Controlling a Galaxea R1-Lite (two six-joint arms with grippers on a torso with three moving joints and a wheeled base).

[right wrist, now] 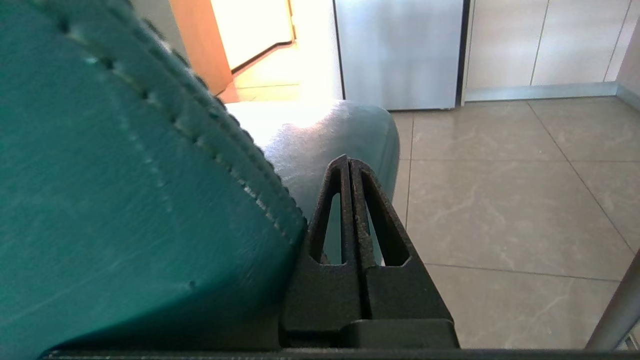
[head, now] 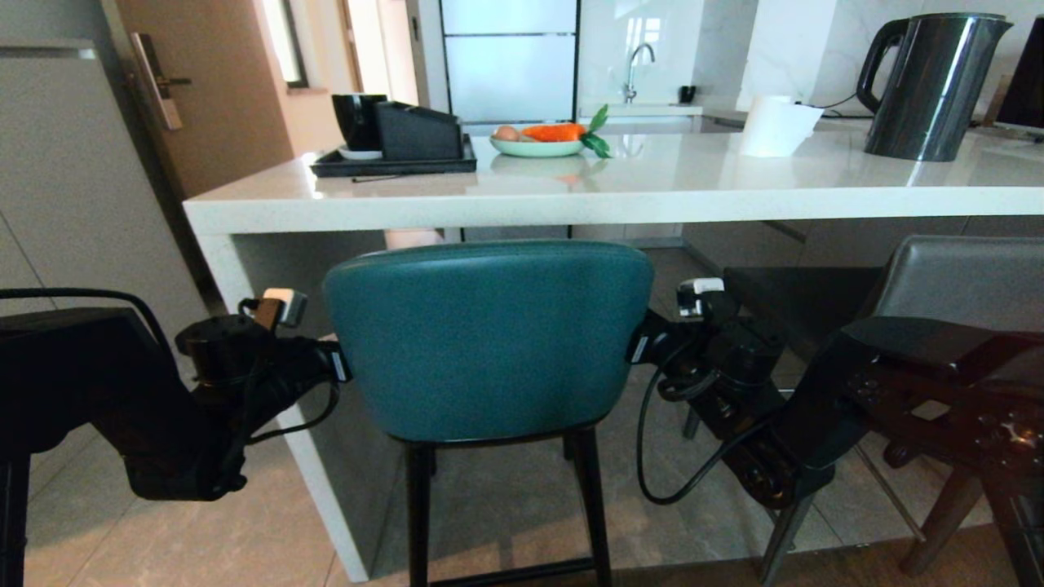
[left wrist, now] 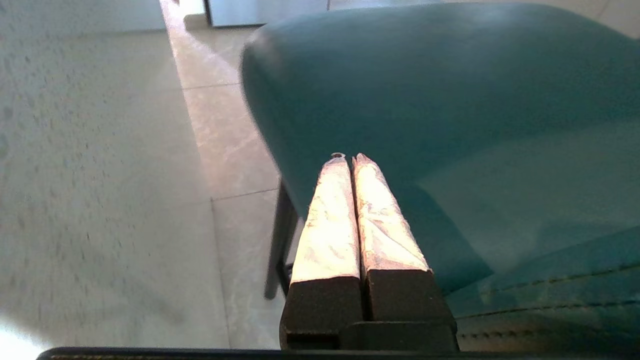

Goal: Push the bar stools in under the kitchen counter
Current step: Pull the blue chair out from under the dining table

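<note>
The teal stool [head: 488, 338] stands just short of the desk [head: 522, 196], seat partly beneath; the left gripper [left wrist: 348, 159] and right gripper [right wrist: 348, 161], both with fingers pressed together and holding nothing, flank its backrest. Press evenly from both sides, I'd say; uneven force would likely swing it toward the grey stool [head: 938, 285].

teal stool [head: 488, 338] legs cut off, grey stool [head: 938, 285] half hidden
</note>
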